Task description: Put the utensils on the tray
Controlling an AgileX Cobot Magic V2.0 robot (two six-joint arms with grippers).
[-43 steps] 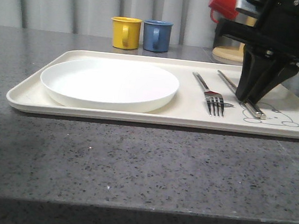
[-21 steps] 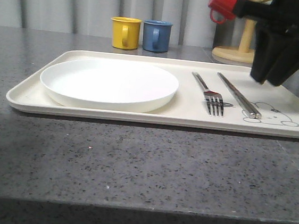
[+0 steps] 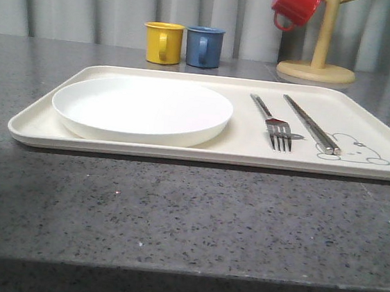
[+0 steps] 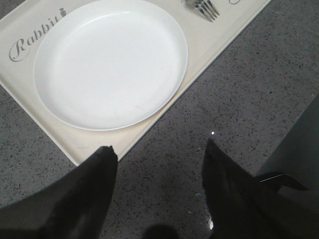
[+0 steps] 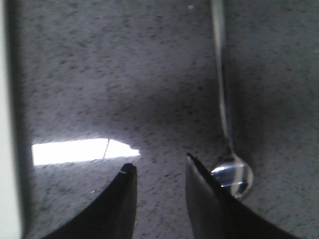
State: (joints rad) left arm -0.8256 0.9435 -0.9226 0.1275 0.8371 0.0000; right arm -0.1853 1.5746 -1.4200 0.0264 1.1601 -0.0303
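The cream tray (image 3: 145, 151) lies on the dark counter with the round white plate (image 3: 142, 107) on its left half. To the plate's right, a silver fork (image 3: 274, 123) and a pair of metal chopsticks (image 3: 311, 123) rest side by side on the tray. In the left wrist view my left gripper (image 4: 158, 152) hangs open over bare counter just off the tray's corner (image 4: 79, 154), near the plate (image 4: 109, 62). My right gripper (image 5: 158, 164) is open above the counter, and the spoon (image 5: 227, 124) lies on the stone just beside one fingertip (image 5: 197, 167).
A yellow mug (image 3: 163, 42) and a blue mug (image 3: 205, 46) stand behind the tray. A red mug (image 3: 295, 6) hangs on a wooden mug tree (image 3: 318, 58) at the back right. The tray's edge (image 5: 7, 124) borders the right wrist view.
The right arm, which stood over the chopsticks on the tray a second ago, has lifted and gone out of the front view. The chopsticks stay on the tray.
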